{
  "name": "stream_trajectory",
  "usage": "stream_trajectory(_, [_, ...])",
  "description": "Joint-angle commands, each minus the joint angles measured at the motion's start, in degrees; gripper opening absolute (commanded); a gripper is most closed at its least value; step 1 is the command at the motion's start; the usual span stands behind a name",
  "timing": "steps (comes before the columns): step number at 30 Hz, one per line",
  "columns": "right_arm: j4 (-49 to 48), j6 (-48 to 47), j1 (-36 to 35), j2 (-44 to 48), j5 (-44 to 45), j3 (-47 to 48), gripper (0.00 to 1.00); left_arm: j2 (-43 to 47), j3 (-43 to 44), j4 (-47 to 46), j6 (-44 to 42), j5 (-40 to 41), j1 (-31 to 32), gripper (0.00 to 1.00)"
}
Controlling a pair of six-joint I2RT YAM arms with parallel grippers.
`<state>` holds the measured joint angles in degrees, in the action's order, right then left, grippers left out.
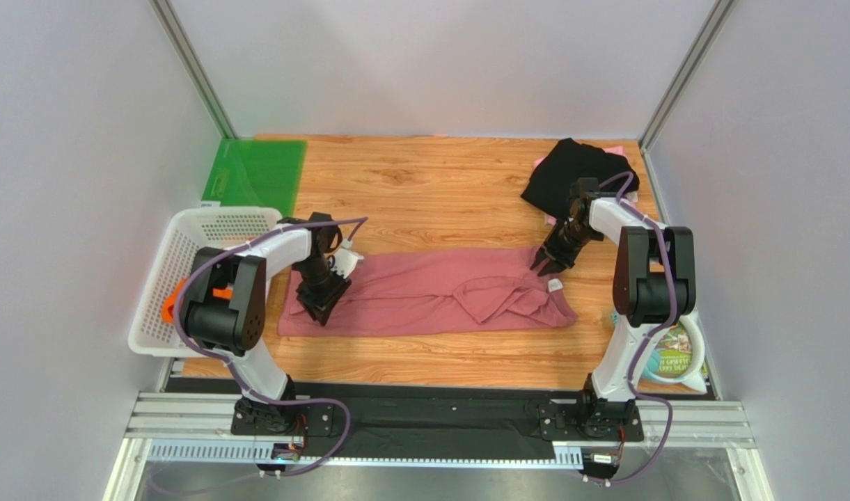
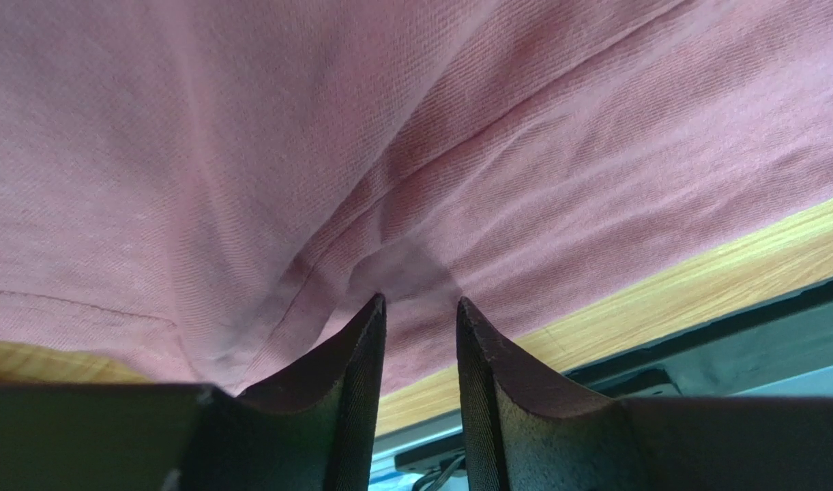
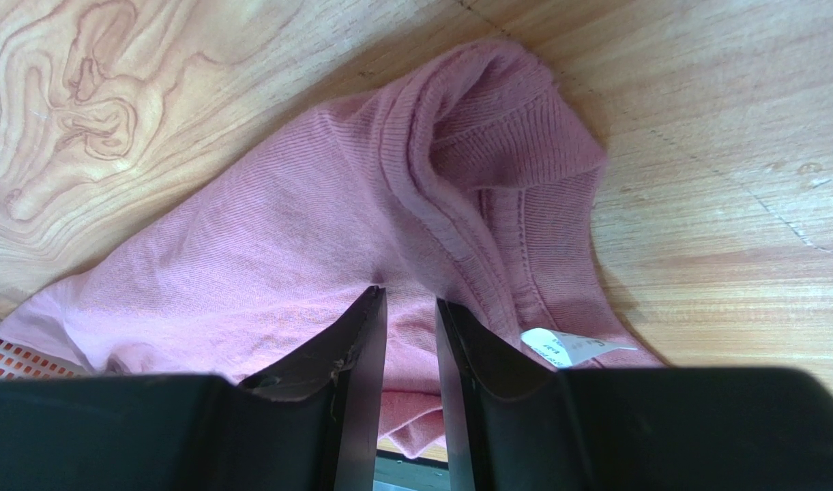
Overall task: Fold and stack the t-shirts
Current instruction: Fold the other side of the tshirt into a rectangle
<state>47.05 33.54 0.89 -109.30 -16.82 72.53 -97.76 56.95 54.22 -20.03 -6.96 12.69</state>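
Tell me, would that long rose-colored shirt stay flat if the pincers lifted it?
Probably not. The dusty-rose t-shirt already bunches and wrinkles near its collar end, so it looks floppy and would likely sag between lift points. Its thin knit suggests it is light, and pushing would probably crumple it.

Counting it up: two shirts clearly on the table (image 1: 429, 198), one dusty-rose shirt (image 1: 429, 292) and one black shirt (image 1: 575, 172), with a sliver of paler pink cloth (image 1: 613, 150) behind. One white basket (image 1: 204, 224), one green mat (image 1: 256, 172), two arms.

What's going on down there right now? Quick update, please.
Left gripper over the dusty-rose shirt at its left end. Right gripper over its collar end. Nothing in the way.
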Motion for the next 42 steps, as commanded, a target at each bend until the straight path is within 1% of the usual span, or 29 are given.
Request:
stream_trajectory(1, [-0.55,-0.67,-0.09,1.89,-0.5,1.12,0.3,4.14,0.87,0.88,-0.63,0.99,0.14,0.38])
stream_trajectory(2, [-0.47,-0.67,-0.09,1.98,-0.5,1.12,0.3,4.67,2.62,3.24,-0.54,-0.06,0.06,0.37])
stream_trajectory(3, [-0.55,-0.67,-0.09,2.07,-0.58,1.03,0.3,5.11,7.34,5.0,-0.36,-0.77,0.14,0.37])
stream_trajectory(4, [-0.47,-0.58,-0.09,1.9,-0.76,1.12,0.3,5.73,10.26,6.94,-0.1,-2.77,0.14,0.37])
stream_trajectory(5, [-0.55,-0.58,-0.01,1.81,-0.85,1.21,0.3,5.73,16.64,10.7,-0.1,-3.93,0.14,0.37])
stream_trajectory(7, [-0.55,-0.41,-0.09,1.28,-1.46,1.47,0.3,5.12,23.0,14.15,0.51,-6.3,0.14,0.38])
stream_trajectory(8, [-0.55,-0.4,-0.09,1.28,-1.72,1.56,0.3,4.94,28.17,15.82,0.78,-8.92,0.14,0.39])
stream_trajectory(10, [-0.55,-0.14,-0.09,1.71,-1.73,1.56,0.32,3.81,31.63,15.75,2.53,-11.48,0.14,0.4])
stream_trajectory(11, [-0.55,0.03,-0.18,1.98,-1.81,1.56,0.33,3.37,33.04,13.92,3.24,-12.8,0.23,0.4])
stream_trajectory(13, [-0.64,0.04,-0.44,3.81,-2.08,1.38,0.35,0.92,33.05,11.63,4.38,-13.17,0.41,0.4])
stream_trajectory(17, [0.06,-0.49,-0.62,9.88,-0.15,0.6,0.39,-3.4,27.53,3.99,4.21,-8.34,0.85,0.38])
stream_trajectory(18, [0.58,-0.84,-0.62,11.28,0.55,0.42,0.4,-4.36,26.64,3.01,4.12,-7.37,0.85,0.38])
stream_trajectory(19, [1.29,-1.11,-2.19,14.17,1.17,0.07,0.41,-5.59,25.77,2.13,4.12,-6.06,0.85,0.38])
stream_trajectory(21, [2.25,-1.11,-2.29,17.0,1.7,-1.6,0.41,-7.0,23.83,0.02,4.47,-5.43,0.85,0.38])
stream_trajectory(22, [2.43,-1.11,-2.29,19.79,1.88,-2.47,0.42,-7.45,23.56,-0.6,4.65,-4.47,0.85,0.37])
stream_trajectory(25, [2.52,-0.23,-2.29,24.37,1.62,-7.65,0.41,-8.51,23.12,-0.6,4.56,-4.02,0.85,0.37])
stream_trajectory(28, [2.09,0.21,-2.55,26.67,1.35,-13.02,0.41,-8.33,21.46,-1.56,3.95,-3.5,0.85,0.37])
stream_trajectory(30, [1.12,0.65,-2.64,27.2,1.35,-16.87,0.4,-8.24,20.31,-2.01,3.6,-2.97,0.85,0.37])
stream_trajectory(34, [-0.38,0.74,-2.82,26.33,1.44,-20.23,0.4,-7.89,18.82,-2.27,3.07,-2.62,0.85,0.37])
stream_trajectory(42, [-1.08,-0.23,-2.73,21.94,2.75,-17.87,0.39,-6.84,17.76,-1.92,2.81,-3.15,0.85,0.37])
